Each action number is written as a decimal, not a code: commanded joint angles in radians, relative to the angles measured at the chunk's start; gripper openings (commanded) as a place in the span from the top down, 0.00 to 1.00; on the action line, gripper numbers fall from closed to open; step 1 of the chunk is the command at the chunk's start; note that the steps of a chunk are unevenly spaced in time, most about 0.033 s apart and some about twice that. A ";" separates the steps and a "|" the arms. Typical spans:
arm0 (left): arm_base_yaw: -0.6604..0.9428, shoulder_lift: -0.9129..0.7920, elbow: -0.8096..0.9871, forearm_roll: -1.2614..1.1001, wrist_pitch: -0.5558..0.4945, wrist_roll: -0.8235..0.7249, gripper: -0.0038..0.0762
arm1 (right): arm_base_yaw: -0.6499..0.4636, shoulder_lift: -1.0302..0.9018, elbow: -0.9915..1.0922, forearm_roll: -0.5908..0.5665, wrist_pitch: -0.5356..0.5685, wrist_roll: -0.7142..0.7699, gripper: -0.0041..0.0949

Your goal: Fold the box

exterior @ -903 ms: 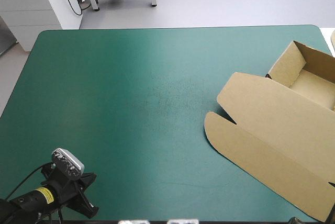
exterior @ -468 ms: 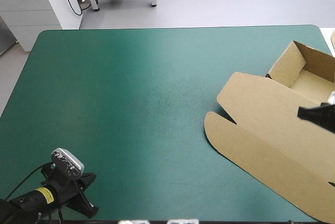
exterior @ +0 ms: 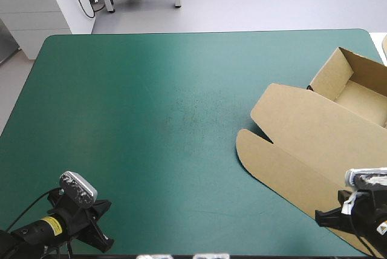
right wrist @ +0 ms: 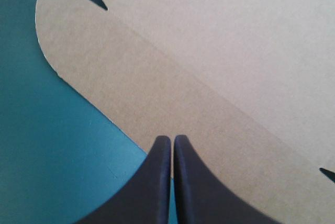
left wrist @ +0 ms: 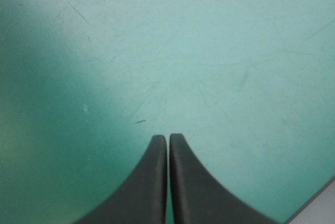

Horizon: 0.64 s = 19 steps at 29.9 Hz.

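Evidently the right gripper (right wrist: 168, 137), fingers together and empty like the left gripper (left wrist: 167, 136) at the high view's lower left, hung over the flat lid flap (right wrist: 157, 88) of the brown box (exterior: 314, 132) at frame right, best lifted evenly along its crease.

Lit brightly and evenly. Pale sheen on teal-green cover (exterior: 199, 59) toward far edge; soft shadow beside left gripper (left wrist: 168, 137).

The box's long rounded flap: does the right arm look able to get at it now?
Probably yes. The right pincer, shut, points at the near edge of the long flap of the box, which lies flat on the teal-green cover. Nothing stands between them, but it must open to grip.
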 commanded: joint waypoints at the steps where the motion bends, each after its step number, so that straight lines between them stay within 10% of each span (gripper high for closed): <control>1: -0.008 0.006 -0.025 -0.018 -0.054 -0.003 0.96 | 0.028 -0.045 0.062 0.034 -0.062 -0.049 0.96; 19: -0.008 0.006 -0.025 -0.018 -0.054 -0.003 0.96 | 0.065 -0.122 0.151 0.054 -0.070 -0.107 0.96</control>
